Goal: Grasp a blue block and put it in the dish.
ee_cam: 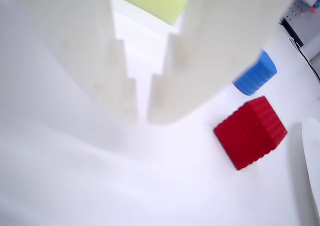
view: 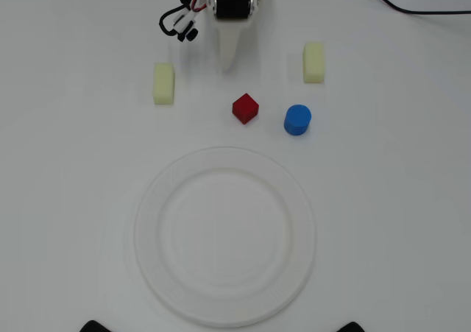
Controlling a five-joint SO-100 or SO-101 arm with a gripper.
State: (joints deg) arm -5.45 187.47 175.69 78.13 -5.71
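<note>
The fingers (ee_cam: 142, 110) show in the wrist view as two pale, ridged prongs reaching down from the top edge, their tips parted by only a narrow slit with bare white surface (ee_cam: 75, 186) visible through it; they have hold of nothing. In the overhead view the fingers (view: 229, 65) appear as a single white taper pointing down the picture from the arm's motor housing (view: 232, 4) at the top edge, with a bundle of black and red wires (view: 180, 19) just to its left.

The blue block (view: 297, 119), a short cylinder standing on its flat end, rests on the surface right of centre in the overhead view, apart from the fingers and below and to the right of their tips. In the wrist view the blue block (ee_cam: 257, 74) is partly hidden behind the right finger. The red cube (view: 245, 108) sits near the block's left in the overhead view, not touching it.

Two pale yellow rectangular blocks lie higher up, one (view: 163, 83) to the left of the fingers and one (view: 313, 61) to the right, above the blue block. The dish (view: 224, 306), a large white plate, lies empty in the lower half, well clear of all the blocks.
</note>
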